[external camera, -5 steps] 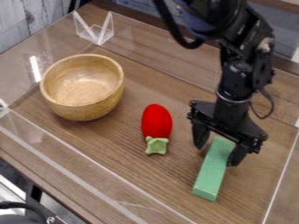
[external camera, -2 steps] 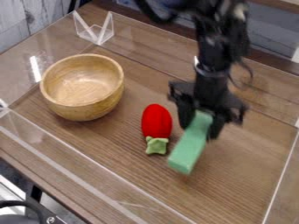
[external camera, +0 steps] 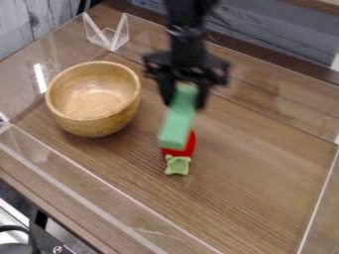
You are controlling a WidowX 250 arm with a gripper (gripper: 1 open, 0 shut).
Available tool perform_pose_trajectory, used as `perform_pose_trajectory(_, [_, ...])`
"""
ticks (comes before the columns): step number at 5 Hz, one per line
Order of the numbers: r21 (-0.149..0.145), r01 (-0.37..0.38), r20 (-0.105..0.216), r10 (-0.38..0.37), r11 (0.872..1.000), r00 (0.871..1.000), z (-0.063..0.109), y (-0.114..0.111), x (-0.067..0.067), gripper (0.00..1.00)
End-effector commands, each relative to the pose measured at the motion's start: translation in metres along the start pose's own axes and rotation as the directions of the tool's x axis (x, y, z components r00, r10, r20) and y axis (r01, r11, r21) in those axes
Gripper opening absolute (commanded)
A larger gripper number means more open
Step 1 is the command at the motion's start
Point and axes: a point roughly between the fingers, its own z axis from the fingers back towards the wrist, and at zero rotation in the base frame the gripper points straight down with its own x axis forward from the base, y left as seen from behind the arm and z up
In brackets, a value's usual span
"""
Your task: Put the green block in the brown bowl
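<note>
Relative to the bowl (external camera: 93,99), I have the green block (external camera: 177,122) just beside its rim, over the red toy (external camera: 179,149). My tool (external camera: 181,93) is closed on the block's far end, presumably so the free length can lead into the bowl.

My tool (external camera: 176,91) is shut on the green block (external camera: 176,121), holding it above the red strawberry-like toy (external camera: 177,153); the brown bowl (external camera: 93,98) sits beside them on the tabletop (external camera: 252,189), with nothing in it
</note>
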Motion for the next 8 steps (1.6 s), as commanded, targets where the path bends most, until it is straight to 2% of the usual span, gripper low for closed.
perform_pose_trajectory(1, [-0.027, -0.027, 0.087, 0.029, 0.999, 0.996, 0.025, 0.014, 0.014, 0.0])
perform_pose_trajectory(2, [-0.043, -0.072, 0.098, 0.076, 0.996, 0.992, 0.033, -0.013, 0.011, 0.0])
perform_pose_trajectory(3, [-0.057, -0.1, 0.099, 0.105, 0.993, 0.99, 0.038, -0.048, 0.002, 0.0])
perform_pose_trajectory(4, [-0.06, 0.008, 0.086, -0.002, 0.998, 0.996, 0.035, -0.049, -0.003, 0.0])
perform_pose_trajectory(6, [-0.057, 0.022, 0.084, -0.018, 0.998, 0.996, 0.04, -0.035, -0.002, 0.0])
perform_pose_trajectory(8, [-0.05, 0.142, 0.082, -0.138, 0.989, 0.987, 0.023, -0.012, 0.004, 0.0])
